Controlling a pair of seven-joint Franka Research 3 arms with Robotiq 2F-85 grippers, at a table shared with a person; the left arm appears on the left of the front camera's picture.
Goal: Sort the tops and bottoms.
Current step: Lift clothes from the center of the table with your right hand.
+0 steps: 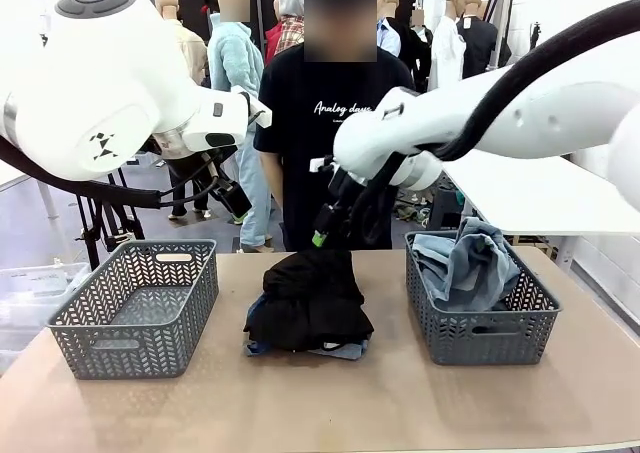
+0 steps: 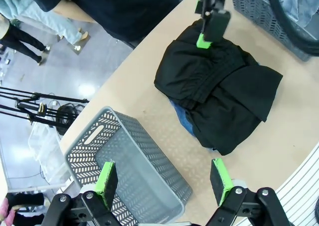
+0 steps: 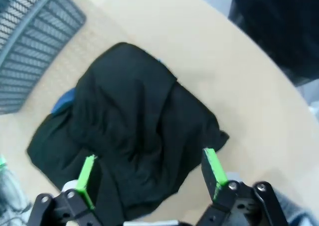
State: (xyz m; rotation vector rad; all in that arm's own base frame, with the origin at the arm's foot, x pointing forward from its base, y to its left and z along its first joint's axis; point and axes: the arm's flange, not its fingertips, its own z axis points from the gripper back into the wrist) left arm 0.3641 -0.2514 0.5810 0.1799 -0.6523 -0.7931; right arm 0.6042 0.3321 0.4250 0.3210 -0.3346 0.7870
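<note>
Right gripper (image 3: pixel 148 175): jaws spread wide, nothing between them. It hangs low over the far, person-side edge of the black top (image 3: pixel 134 131). You can't tell from these views whether a pad is already touching cloth.

The black top is a bulky folded heap in the middle of the table (image 1: pixel 300 403), between the two baskets. A sliver of blue denim (image 2: pixel 182 117) pokes out from under its near edge, so the heap is stacked, with the top above and the bottoms beneath.

Left gripper (image 2: pixel 164 182): also spread and empty, held high over the left basket (image 2: pixel 82 158), well clear of the heap. That basket looks empty. The right basket (image 1: pixel 480 338) already holds denim pieces (image 1: pixel 470 263).

Step in hand, as I read it: approach for the pick on the black top. Bottoms are going right, so the top probably belongs in the left basket.

Next move needs:
- Come down the last bit and close on a thick fold, not a single loose layer.
- Take black cloth only. If the jaws bite deep, the denim underneath may come up with it.
- Lift straight first, and check the denim stays on the table.
- Watch arm clearance. The carry to the left basket goes right under the left arm.
</note>
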